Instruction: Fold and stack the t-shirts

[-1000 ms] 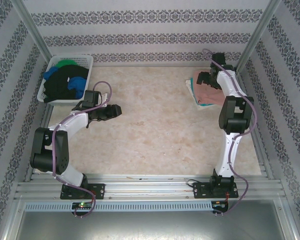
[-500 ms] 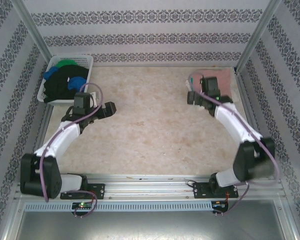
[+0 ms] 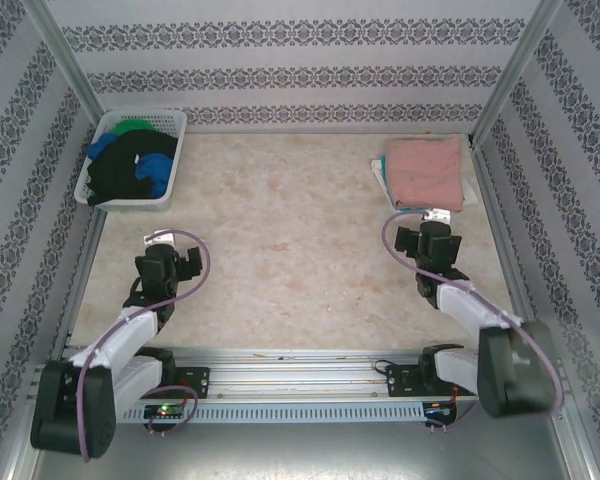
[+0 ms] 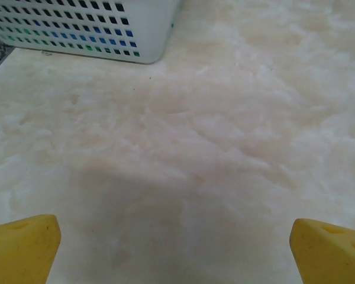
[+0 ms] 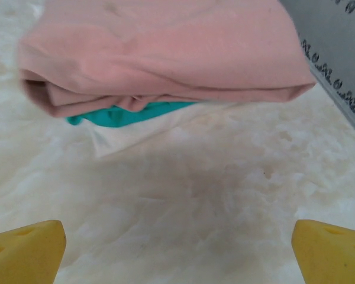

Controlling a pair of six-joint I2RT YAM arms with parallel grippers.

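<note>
Spread wide: left pincer (image 4: 177, 248), right pincer (image 5: 177, 251) — soft pink shirt (image 5: 165, 53) folded smooth over teal shirt (image 5: 124, 113).

Worktop (image 3: 300, 250): cream, faint marbled veining. Basket (image 3: 177, 150): white, slotted. Inside it: black shirt (image 3: 120, 170), blue shirt (image 3: 158, 168), green shirt (image 3: 135, 127). Stack: salmon-pink shirt (image 3: 427, 172), teal shirt (image 5: 130, 113), white cloth (image 5: 136, 133). Walls (image 3: 300, 60): white, dark floral bands. Left tool (image 4: 177, 260) pads (image 4: 23, 248), right tool (image 5: 177, 260) pads (image 5: 328, 251): yellow.
</note>
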